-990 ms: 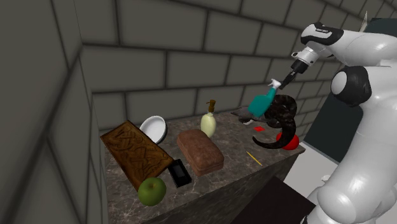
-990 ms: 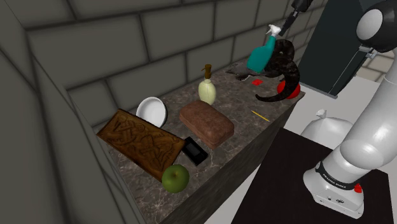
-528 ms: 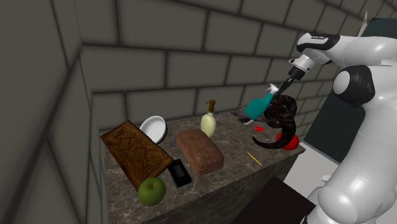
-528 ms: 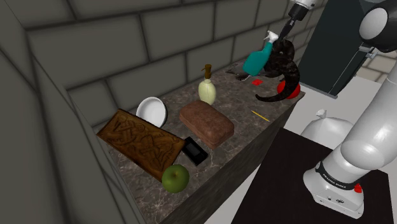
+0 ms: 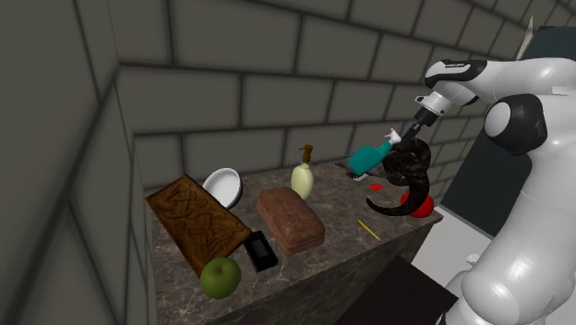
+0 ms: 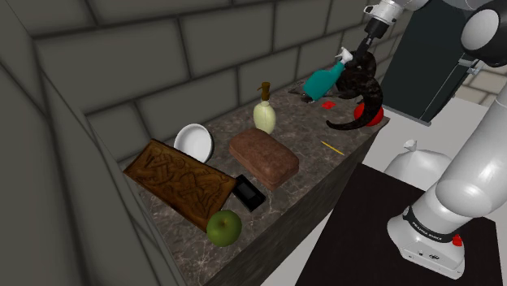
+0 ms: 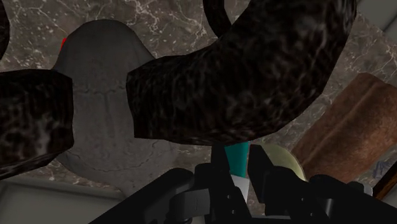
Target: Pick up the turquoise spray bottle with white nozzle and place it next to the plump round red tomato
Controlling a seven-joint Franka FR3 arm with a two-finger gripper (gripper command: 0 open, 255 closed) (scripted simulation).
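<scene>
Shoulder view: gripper (image 5: 412, 132) clamped on the turquoise spray bottle (image 5: 369, 157) at its white nozzle end, bottle off the counter (image 5: 332, 254).
Bottle is tilted hard, with its body pointing to the shoulder view's left, over the far right end of the counter. It sits just behind a dark mottled curled object (image 5: 407, 175). Wrist view has both black fingers (image 7: 219, 170) closed on a teal strip of the bottle (image 7: 239, 159), with the curled object (image 7: 242, 76) right in front. Red tomato (image 5: 424, 208) is at the near right corner, partly hidden by the curl and below and right of the bottle, not touching it. Second exterior view agrees: bottle (image 6: 322, 79) hangs from the gripper (image 6: 364, 42), tomato (image 6: 376, 119) below and right of it. Further left: cream bottle (image 5: 302, 178), brown block (image 5: 289, 220), white bowl (image 5: 223, 185), green apple (image 5: 221, 276).
</scene>
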